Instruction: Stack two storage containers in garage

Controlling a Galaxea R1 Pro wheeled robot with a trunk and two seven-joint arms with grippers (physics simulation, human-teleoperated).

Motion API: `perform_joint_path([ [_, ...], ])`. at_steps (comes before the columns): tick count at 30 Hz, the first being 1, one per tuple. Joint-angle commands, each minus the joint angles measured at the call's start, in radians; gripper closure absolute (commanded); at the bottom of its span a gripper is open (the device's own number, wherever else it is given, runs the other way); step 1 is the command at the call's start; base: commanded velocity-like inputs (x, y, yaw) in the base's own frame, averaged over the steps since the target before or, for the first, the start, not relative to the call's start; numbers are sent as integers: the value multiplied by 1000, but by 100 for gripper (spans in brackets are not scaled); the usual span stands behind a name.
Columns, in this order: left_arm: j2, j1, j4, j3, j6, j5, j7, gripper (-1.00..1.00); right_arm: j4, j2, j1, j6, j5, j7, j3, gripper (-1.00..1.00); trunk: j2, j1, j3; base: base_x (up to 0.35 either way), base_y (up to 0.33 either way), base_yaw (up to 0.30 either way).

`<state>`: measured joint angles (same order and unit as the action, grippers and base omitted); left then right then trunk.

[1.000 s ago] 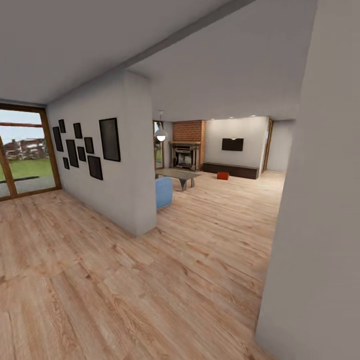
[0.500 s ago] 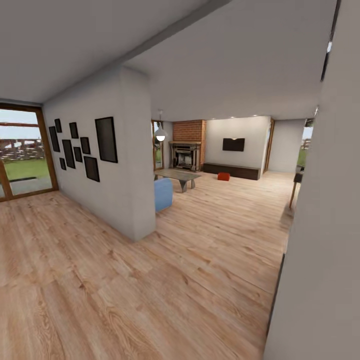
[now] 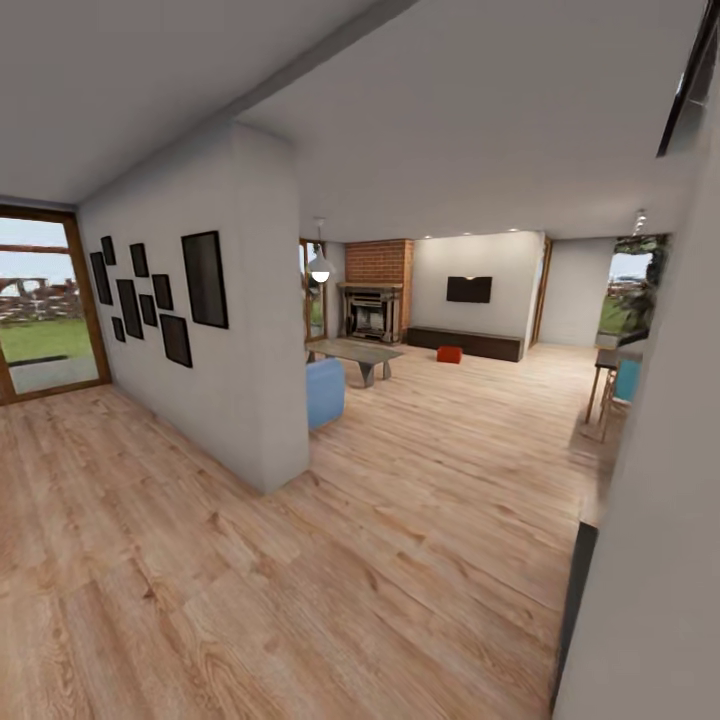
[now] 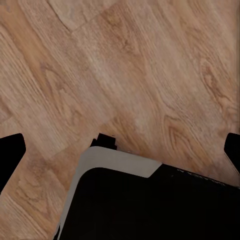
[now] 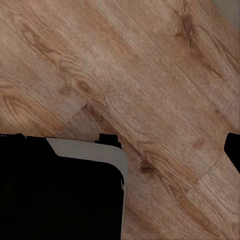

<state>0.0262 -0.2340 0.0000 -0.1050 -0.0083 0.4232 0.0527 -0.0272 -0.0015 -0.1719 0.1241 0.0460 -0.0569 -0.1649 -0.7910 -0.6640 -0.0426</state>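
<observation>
One orange-red storage container (image 3: 449,354) sits on the light wood-plank floor far across the living room, just in front of the long dark bench (image 3: 465,343). The garage and its floor are out of view. In the left wrist view my left gripper (image 4: 120,150) hangs open over the planks and the robot's dark base, with its black fingertips (image 4: 11,152) at the frame's two edges and nothing between them. My right gripper (image 5: 120,145) is likewise spread over bare planks, one fingertip (image 5: 233,146) showing at the edge.
A white partition wall (image 3: 250,330) with black picture frames juts in at the left. A blue armchair (image 3: 325,392) and a low table (image 3: 355,352) stand beyond it. A white wall (image 3: 650,560) is close on the right, with a table and a teal chair past it.
The whole head view has shifted: the near right wall takes up less of the picture, revealing a table, a teal chair and a window at the right. The container has not moved.
</observation>
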Motion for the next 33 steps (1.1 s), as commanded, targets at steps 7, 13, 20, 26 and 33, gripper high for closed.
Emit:
perform_joint_path([
  [7,0,-1,0,-8,-1,8,2,-100,7,5,-1,-4,-9,-2,-15,-100,-1,-1,-2,322,0,0],
  [13,0,-1,0,-8,-1,8,2,-100,7,4,-1,-2,-10,12,-22,-100,-1,-1,-2,323,0,0],
  [20,0,-1,0,-8,-1,8,2,-100,7,1,-1,6,-14,12,-20,-100,-1,-1,-2,322,0,0],
  [26,0,-1,0,-8,0,8,2,-100,6,1,-1,4,-28,12,-23,-100,-1,-1,-2,322,0,0],
  [33,0,-1,0,-8,-1,8,2,-100,6,1,-1,0,-29,12,-24,-100,-1,-1,-2,322,0,0],
])
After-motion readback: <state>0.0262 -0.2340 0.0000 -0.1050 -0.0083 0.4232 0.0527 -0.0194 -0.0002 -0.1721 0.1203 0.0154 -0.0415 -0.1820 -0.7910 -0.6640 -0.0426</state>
